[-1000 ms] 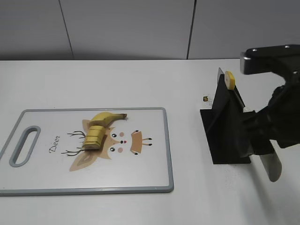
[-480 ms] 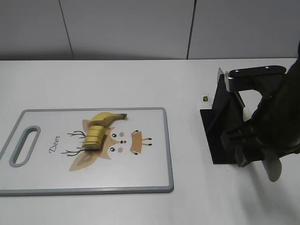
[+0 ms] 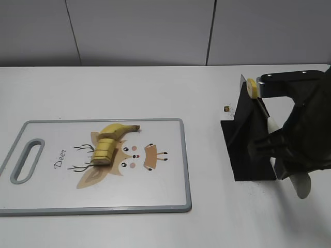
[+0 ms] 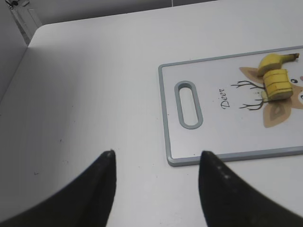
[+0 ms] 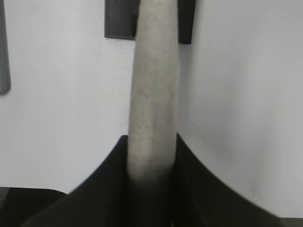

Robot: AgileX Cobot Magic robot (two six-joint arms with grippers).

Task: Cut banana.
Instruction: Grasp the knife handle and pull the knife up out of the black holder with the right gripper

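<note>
A yellow banana (image 3: 115, 132) lies on the white deer-print cutting board (image 3: 165, 175), with its lower part cut into slices (image 3: 105, 151). My right gripper (image 3: 282, 155) is shut on a pale knife (image 3: 300, 187) beside the black knife stand (image 3: 245, 150). In the right wrist view the knife (image 5: 154, 85) runs from the jaws (image 5: 151, 139) to the stand (image 5: 118, 19). My left gripper (image 4: 156, 158) is open and empty above the table, near the board's handle end (image 4: 189, 104). The banana (image 4: 272, 61) shows at the far right of that view.
A yellow round piece (image 3: 252, 87) sits at the top of the stand. A tiny dark speck (image 3: 226, 108) lies on the table left of the stand. A grey wall runs along the table's back edge.
My right arm came down and left over the stand, then eased back right a little. The knife's lower end stayed in place. The banana and board have not moved.
</note>
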